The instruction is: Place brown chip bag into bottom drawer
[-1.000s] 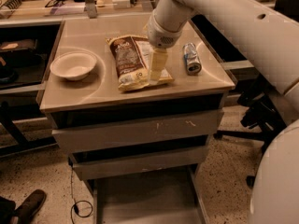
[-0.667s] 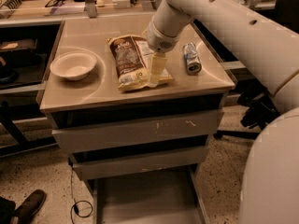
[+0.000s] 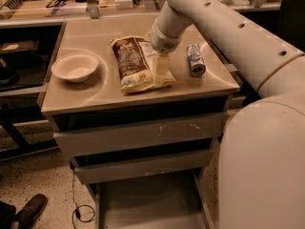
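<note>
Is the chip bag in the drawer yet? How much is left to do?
Not yet. Done: the bottom drawer is open. Happening now: the claw is down on the right side of the chip bag, which lies on the table between the bowl and the can. Left: lift the bag, carry it down and drop it into the drawer.

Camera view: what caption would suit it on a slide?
Gripper at the brown chip bag on the cabinet top, bottom drawer open below.
</note>
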Available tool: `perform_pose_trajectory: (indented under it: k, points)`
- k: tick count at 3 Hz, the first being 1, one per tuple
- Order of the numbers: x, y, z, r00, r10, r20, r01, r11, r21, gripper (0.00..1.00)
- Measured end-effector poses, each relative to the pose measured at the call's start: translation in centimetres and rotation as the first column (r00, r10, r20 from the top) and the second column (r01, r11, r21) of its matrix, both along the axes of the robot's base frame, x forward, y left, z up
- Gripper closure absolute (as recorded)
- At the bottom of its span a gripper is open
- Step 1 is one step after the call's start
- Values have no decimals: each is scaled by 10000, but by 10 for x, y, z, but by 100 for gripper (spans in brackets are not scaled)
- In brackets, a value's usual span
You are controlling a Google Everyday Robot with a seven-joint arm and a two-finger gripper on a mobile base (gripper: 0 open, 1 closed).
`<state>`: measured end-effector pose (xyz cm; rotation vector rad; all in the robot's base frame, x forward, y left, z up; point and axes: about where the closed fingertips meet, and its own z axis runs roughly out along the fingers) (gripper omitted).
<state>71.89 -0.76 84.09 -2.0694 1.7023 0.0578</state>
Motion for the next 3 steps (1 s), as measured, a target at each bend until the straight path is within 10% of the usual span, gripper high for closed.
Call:
perform_pose_trajectory:
  k: [2, 3]
  points:
    - [-4, 17, -33, 9960, -41, -888, 115, 9965, 822, 0]
    - [-4, 17, -30, 9960, -41, -888, 114, 9965, 822, 18]
